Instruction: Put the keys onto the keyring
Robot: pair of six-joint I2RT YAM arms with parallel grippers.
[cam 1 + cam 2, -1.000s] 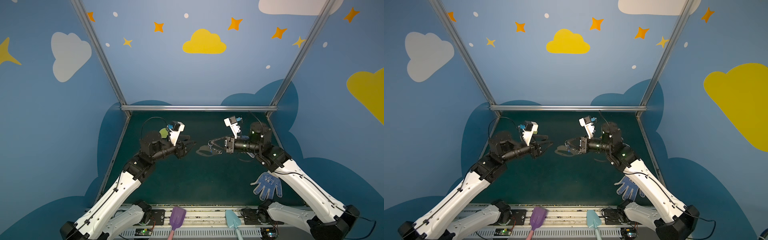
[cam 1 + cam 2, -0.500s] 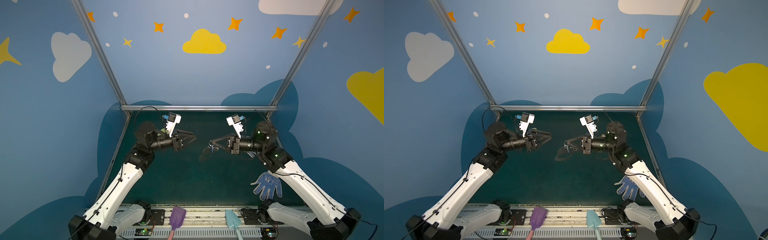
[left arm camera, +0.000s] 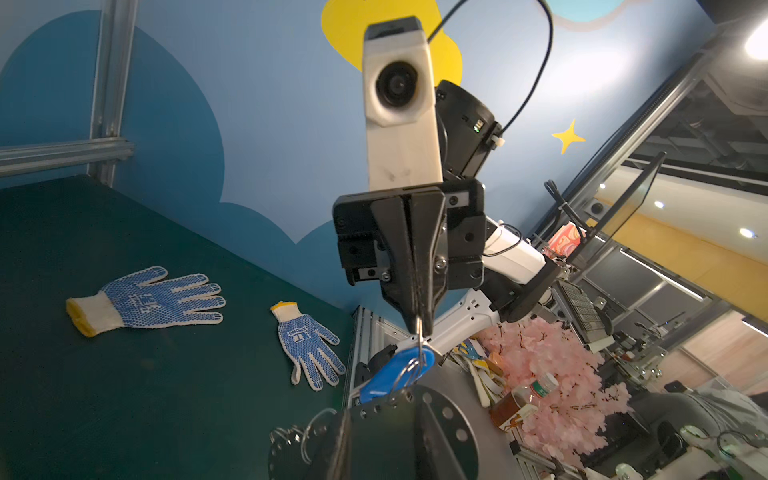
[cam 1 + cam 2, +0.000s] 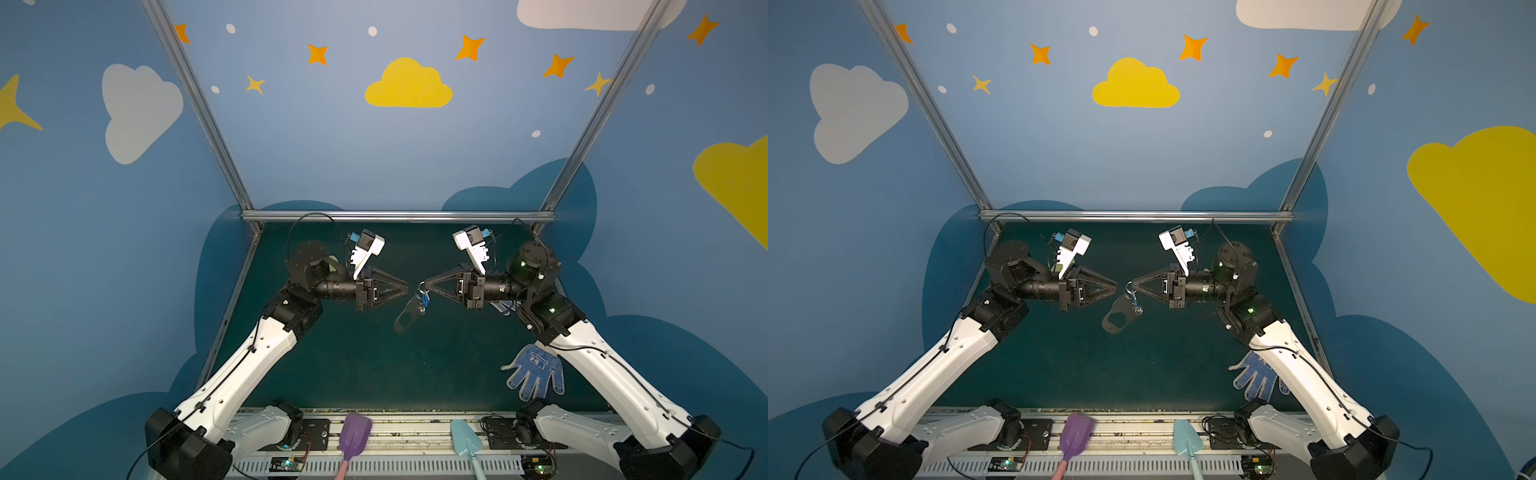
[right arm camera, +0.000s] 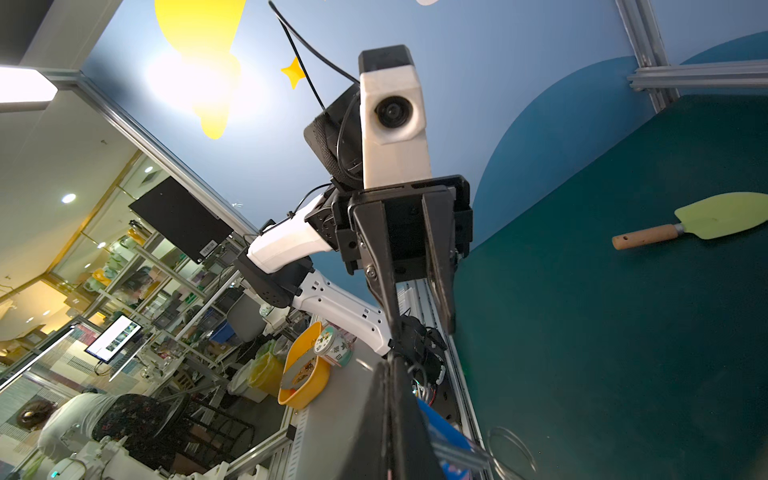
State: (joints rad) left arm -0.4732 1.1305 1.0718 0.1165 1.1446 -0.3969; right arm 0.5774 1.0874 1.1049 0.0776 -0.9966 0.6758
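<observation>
The keys (image 4: pixel 424 297) hung in mid-air over the middle of the green mat (image 4: pixel 374 365), their blue tag dangling from the wire ring (image 3: pixel 421 340). Just below them hung the keyring (image 4: pixel 1122 304), the flat grey plate tilted, with its oval cutout facing the camera head and its low end toward your left arm. The links were too fine in these views for me to tell whether the keys were threaded on one of the plate's own rings or only hung alongside it.

Your right gripper (image 4: pixel 426 286) held its jaws pressed fully together on the wire ring, and the whole bunch dangled from that pinch. The left wrist view showed the wire coming straight out of the closed tips, with the tag below. Your left gripper (image 4: pixel 406 288) faced it tip to tip, just beside the ring, with a small gap between them. In the right wrist view its fingers (image 5: pixel 384 274) stood a little apart with nothing between them.

Further out, you had a blue-dotted glove (image 4: pixel 536 372) lying flat on the mat beside your right arm, and a second glove (image 3: pixel 145 299) farther back. A green spatula (image 5: pixel 715 214) with a wooden handle lay on the mat behind your left arm. A purple scoop (image 4: pixel 355 432) and a pale blue scoop (image 4: pixel 465 442) rested at the front rail.
</observation>
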